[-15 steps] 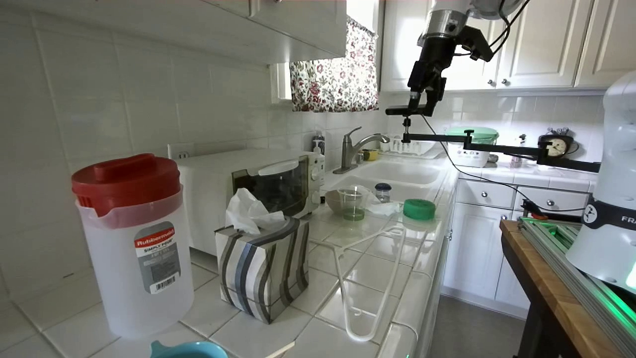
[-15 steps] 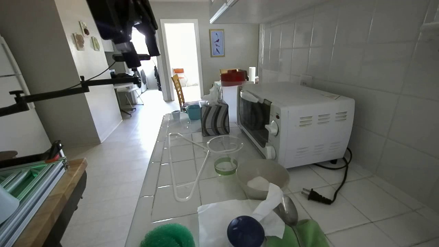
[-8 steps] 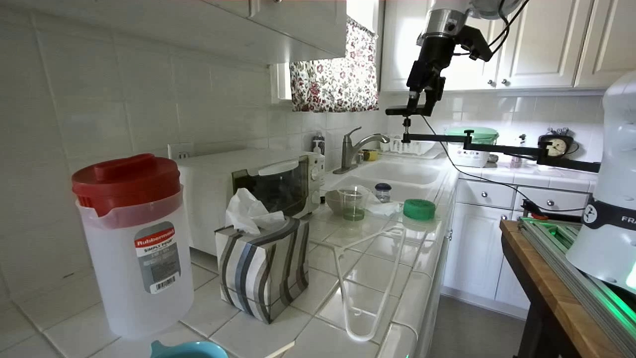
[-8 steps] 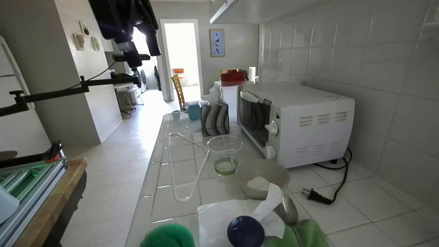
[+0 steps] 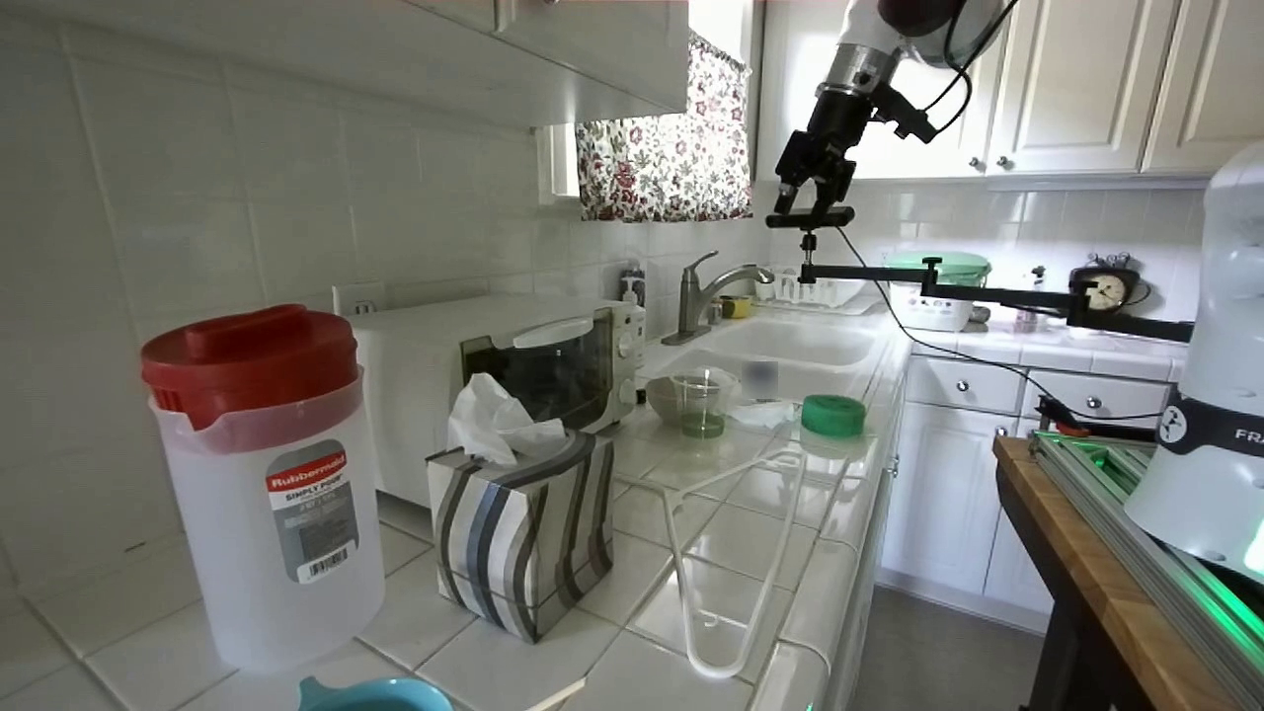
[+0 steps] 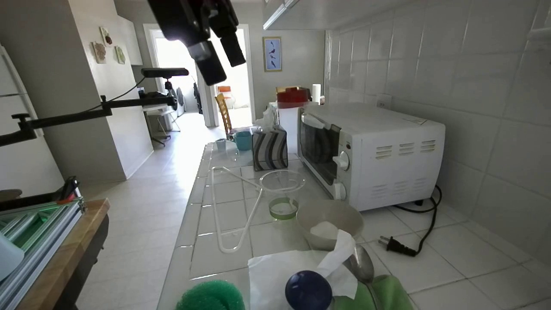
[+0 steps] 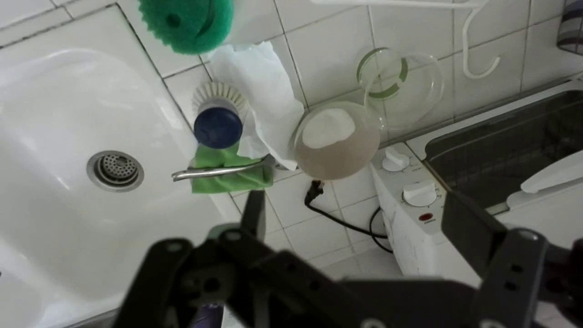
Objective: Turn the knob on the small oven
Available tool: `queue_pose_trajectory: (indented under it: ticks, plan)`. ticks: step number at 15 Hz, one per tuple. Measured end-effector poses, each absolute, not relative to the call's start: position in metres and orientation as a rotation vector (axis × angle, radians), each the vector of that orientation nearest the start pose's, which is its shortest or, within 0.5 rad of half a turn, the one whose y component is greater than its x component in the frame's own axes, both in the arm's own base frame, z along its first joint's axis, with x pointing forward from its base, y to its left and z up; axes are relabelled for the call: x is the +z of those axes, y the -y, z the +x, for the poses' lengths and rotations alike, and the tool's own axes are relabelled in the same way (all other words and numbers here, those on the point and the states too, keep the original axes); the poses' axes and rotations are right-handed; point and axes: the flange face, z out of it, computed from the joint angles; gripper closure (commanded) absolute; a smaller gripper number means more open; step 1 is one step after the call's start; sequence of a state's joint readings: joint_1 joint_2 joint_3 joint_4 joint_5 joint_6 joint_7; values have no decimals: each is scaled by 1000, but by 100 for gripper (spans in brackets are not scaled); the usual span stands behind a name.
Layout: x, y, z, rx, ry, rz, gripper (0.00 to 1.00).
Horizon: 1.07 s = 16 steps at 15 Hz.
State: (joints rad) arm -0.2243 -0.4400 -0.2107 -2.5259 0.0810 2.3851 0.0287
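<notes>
The small oven is a white box with a dark glass door, seen in both exterior views (image 5: 420,341) (image 6: 398,161) and in the wrist view (image 7: 410,241). Its front panel carries an upper knob (image 6: 342,160) and a lower knob (image 6: 339,190), both white. In the wrist view the upper knob (image 7: 420,193) sits beside a red light, and the lower knob (image 7: 395,159) is near the bowl. My gripper (image 5: 805,205) is open and empty, high above the counter and apart from the oven. It also shows in an exterior view (image 6: 224,65) and the wrist view (image 7: 357,212), fingers wide apart.
A black camera arm (image 5: 869,275) reaches close below the gripper. Before the oven stand a bowl (image 6: 329,219), a clear cup (image 6: 283,202), a white hanger (image 6: 234,215) and a striped tissue box (image 5: 523,533). A red-lidded jug (image 5: 262,494) stands nearby. An upper cabinet (image 5: 592,59) overhangs the counter.
In the last half second my gripper has moved toward the oven's side, leftward in an exterior view, and tilted. Before that it hardly moved. It stays open; the oven and knobs look unchanged.
</notes>
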Motion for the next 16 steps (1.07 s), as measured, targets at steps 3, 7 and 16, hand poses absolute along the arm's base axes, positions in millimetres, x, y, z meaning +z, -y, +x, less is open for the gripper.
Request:
queue_pose_trajectory:
  ticks: [3, 7, 16]
  plan:
    - [449, 192, 407, -473, -734, -2939, 0]
    - [435, 196, 428, -471, -614, -3024, 0]
    - [422, 189, 485, -556, -420, -3121, 0]
